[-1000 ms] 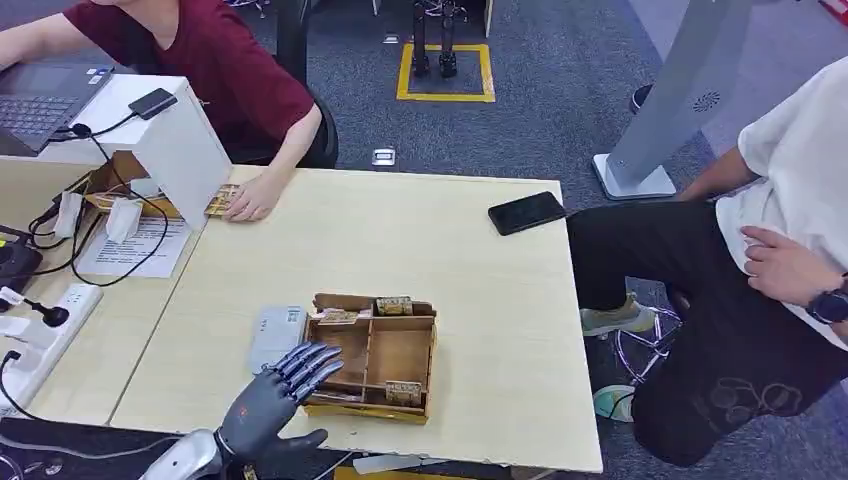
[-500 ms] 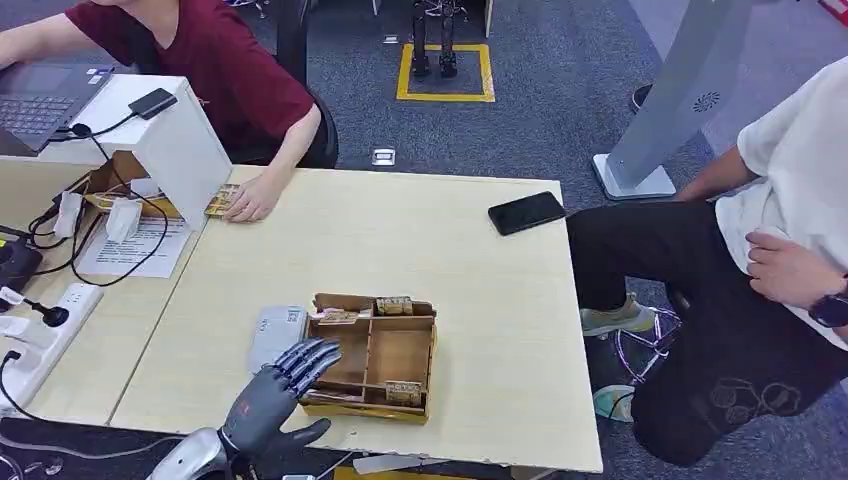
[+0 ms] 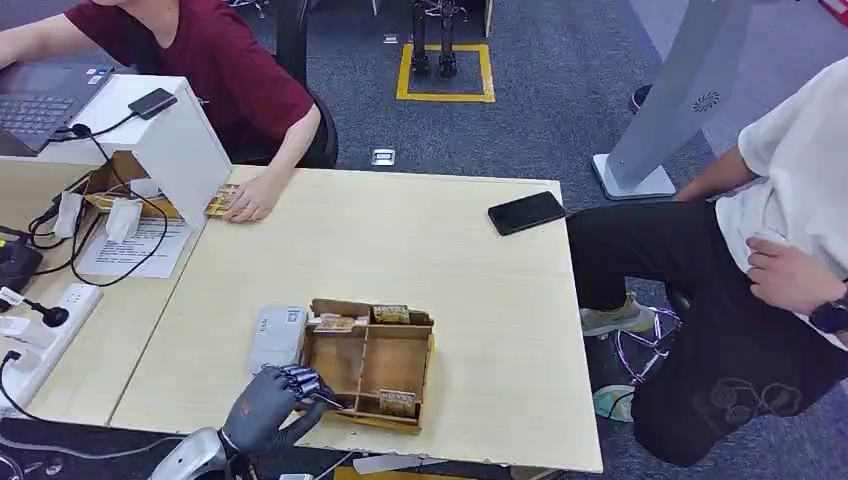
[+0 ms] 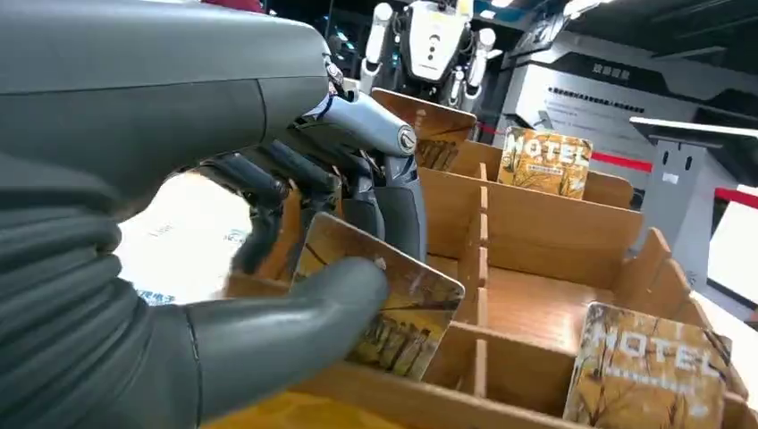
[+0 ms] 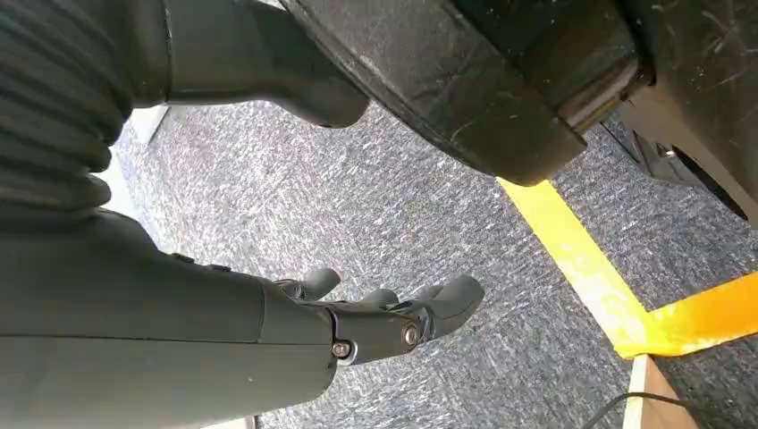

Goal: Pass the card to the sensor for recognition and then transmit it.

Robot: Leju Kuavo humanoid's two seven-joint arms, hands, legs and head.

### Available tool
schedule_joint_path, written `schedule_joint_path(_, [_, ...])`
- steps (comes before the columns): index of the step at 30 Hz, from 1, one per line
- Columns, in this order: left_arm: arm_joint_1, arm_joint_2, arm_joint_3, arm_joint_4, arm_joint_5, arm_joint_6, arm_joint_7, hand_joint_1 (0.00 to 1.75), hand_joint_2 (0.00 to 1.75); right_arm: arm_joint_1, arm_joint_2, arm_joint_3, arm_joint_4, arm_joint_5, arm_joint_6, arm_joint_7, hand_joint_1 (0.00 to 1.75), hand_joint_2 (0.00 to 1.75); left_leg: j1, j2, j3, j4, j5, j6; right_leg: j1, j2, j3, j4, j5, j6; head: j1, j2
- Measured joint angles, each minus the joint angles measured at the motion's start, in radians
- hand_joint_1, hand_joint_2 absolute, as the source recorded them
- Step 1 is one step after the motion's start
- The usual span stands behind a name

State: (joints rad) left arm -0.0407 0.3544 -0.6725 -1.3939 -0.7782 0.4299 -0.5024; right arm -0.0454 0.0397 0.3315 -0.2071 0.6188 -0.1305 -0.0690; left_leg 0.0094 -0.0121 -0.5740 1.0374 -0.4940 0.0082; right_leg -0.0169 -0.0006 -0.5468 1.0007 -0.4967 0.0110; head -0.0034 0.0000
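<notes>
A wooden divided box (image 3: 429, 372) stands near the table's front edge, with several "HOTEL" cards upright in its compartments (image 3: 391, 313). My left hand (image 3: 272, 408) reaches into the box's near-left compartment. In the left wrist view its thumb (image 4: 295, 331) and fingers (image 4: 357, 125) pinch a brown card (image 4: 407, 313) that still sits inside the box (image 4: 554, 223). A grey card sensor (image 3: 277, 335) lies flat just left of the box. My right hand (image 5: 384, 322) hangs over the carpet floor, fingers apart, holding nothing.
A black phone (image 3: 527, 212) lies at the table's far right. A person in red rests a hand (image 3: 250, 205) on the far left of the table beside a white stand (image 3: 175, 140). A person in white sits at the right. Cables and a power strip (image 3: 45, 330) lie on the left.
My left hand lowered from above the box's left edge and closed its fingers on a card in the near-left compartment. The box shifted and turned slightly.
</notes>
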Motion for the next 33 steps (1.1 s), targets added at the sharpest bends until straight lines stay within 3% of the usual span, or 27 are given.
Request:
schedule_joint_path(10, [0.010, 0.000, 0.004, 0.004, 0.066, -0.016, -0.029, 1.75, 1.75, -0.001, -0.001, 0.000, -0.003, -0.002, -0.006, -0.005, 0.00, 1.75, 0.000, 0.000, 0.000, 0.000, 0.000, 0.000, 0.000, 0.000, 0.000, 0.000, 0.000, 0.000, 0.000, 0.000])
schedule_joint_path(14, [0.017, -0.005, 0.027, 0.002, 0.150, -0.032, -0.065, 1.75, 1.75, 0.000, -0.002, 0.000, -0.003, -0.002, -0.008, -0.010, 0.00, 1.75, 0.000, 0.000, 0.000, 0.000, 0.000, 0.000, 0.000, 0.000, 0.000, 0.000, 0.000, 0.000, 0.000, 0.000])
schedule_joint_path(18, [0.013, 0.000, 0.096, -0.087, 0.240, -0.068, -0.085, 1.75, 1.75, 0.001, -0.003, 0.000, -0.003, -0.003, -0.013, -0.014, 0.00, 1.75, 0.000, 0.000, 0.000, 0.000, 0.000, 0.000, 0.000, 0.000, 0.000, 0.000, 0.000, 0.000, 0.000, 0.000])
schedule_joint_path(23, [-0.018, 0.015, 0.197, -0.224, 0.266, -0.117, -0.085, 1.75, 1.75, 0.001, -0.003, 0.000, -0.003, -0.011, -0.010, -0.016, 0.00, 1.75, 0.000, 0.000, 0.000, 0.000, 0.001, -0.001, 0.000, 0.000, 0.000, 0.000, 0.000, -0.001, 0.000, 0.000])
schedule_joint_path(33, [-0.023, 0.023, 0.273, -0.312, 0.249, -0.103, -0.079, 1.75, 1.75, 0.000, -0.003, 0.000, -0.003, -0.011, -0.003, -0.013, 0.00, 1.75, 0.000, 0.000, 0.000, 0.000, 0.001, -0.001, 0.000, 0.000, 0.000, 0.000, 0.000, -0.001, 0.000, 0.000])
